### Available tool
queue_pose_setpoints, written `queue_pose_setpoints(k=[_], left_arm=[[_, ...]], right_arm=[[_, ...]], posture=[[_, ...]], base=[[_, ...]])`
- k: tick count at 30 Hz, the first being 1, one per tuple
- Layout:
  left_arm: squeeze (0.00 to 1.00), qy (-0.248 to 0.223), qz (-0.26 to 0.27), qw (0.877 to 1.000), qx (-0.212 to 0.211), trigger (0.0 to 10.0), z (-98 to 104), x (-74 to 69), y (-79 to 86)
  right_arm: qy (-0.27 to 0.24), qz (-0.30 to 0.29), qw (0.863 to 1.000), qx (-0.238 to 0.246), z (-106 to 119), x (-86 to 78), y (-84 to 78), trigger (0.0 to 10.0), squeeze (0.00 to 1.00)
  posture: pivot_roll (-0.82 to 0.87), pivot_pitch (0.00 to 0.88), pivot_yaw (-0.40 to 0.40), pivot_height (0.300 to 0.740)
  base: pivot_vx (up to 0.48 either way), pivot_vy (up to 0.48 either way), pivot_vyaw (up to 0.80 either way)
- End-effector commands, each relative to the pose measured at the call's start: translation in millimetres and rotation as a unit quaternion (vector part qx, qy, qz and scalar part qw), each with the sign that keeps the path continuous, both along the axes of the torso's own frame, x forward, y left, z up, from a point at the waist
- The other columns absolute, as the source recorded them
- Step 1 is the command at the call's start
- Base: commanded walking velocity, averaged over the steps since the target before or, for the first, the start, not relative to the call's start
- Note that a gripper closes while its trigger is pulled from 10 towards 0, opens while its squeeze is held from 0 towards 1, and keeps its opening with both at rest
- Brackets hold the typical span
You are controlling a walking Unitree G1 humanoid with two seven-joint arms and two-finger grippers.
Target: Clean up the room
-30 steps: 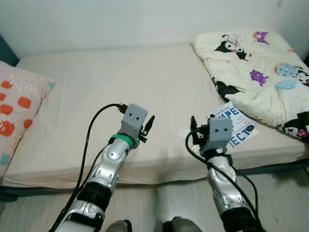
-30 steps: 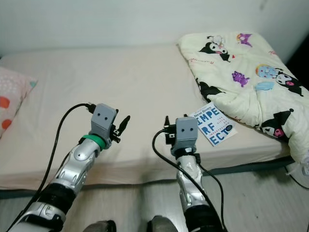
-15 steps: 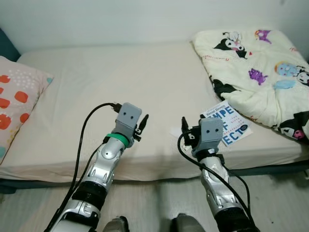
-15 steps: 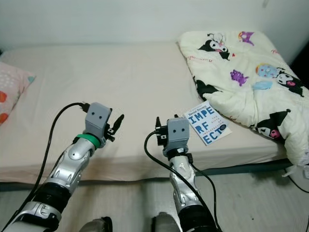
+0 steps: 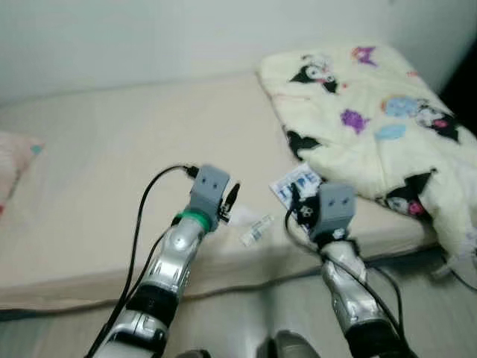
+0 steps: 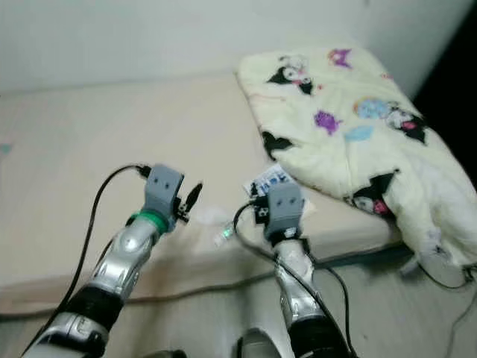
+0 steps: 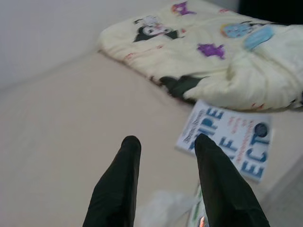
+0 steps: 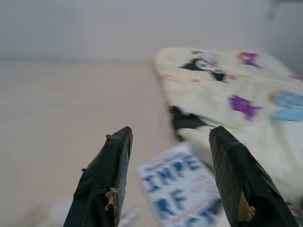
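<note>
Both grippers are now hovering farther right along the bed than half a second ago, with the camera swung rightward so the pillow (image 5: 11,168) is sliding to the left edge of view. The left gripper (image 7: 165,144) is holding its fingers apart, empty, above a crumpled wrapper (image 5: 256,228) lying near the front edge. The right gripper (image 8: 168,142) is also gaping, grasping nothing, over the book (image 7: 232,137). The wrist views are showing the book's blue lettering clearly; the head views are blurring it. The quilt (image 5: 365,112) is covering the bed's right end, touching the book.
</note>
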State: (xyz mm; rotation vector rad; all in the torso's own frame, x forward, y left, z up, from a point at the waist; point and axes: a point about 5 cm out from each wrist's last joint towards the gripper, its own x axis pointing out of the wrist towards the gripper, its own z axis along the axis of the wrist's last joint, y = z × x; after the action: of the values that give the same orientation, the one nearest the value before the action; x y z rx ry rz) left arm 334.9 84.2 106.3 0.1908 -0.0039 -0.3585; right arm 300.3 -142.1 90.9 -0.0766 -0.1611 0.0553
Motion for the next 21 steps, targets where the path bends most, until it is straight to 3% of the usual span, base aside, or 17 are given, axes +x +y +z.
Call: queue_pose_setpoints(k=[1,15,21], left_arm=[[0.00,0.022,0.013,1.000,0.002,10.0,-9.5,-1.9,8.6],[0.00,0.031,0.021,0.999,0.008,10.0,-12.8,-1.6,10.5],[0.00,0.069,0.040,0.997,-0.007,10.0,-24.9,-3.7,17.4]], right_arm=[[0.008,0.011,1.000,0.011,-4.7,-3.2,8.3,10.0,0.00],[0.014,0.030,0.999,0.011,-6.1,-3.4,13.9,10.0,0.00],[0.028,0.064,0.997,0.023,-10.0,-5.3,22.7,10.0,0.00]], posture=[[-0.12,0.000,0.098,0.740],[-0.12,0.000,0.096,0.740],[-0.11,0.000,0.089,0.740]], base=[[0.000,0.000,0.00],[0.000,0.000,0.00],[0.000,0.000,0.00]])
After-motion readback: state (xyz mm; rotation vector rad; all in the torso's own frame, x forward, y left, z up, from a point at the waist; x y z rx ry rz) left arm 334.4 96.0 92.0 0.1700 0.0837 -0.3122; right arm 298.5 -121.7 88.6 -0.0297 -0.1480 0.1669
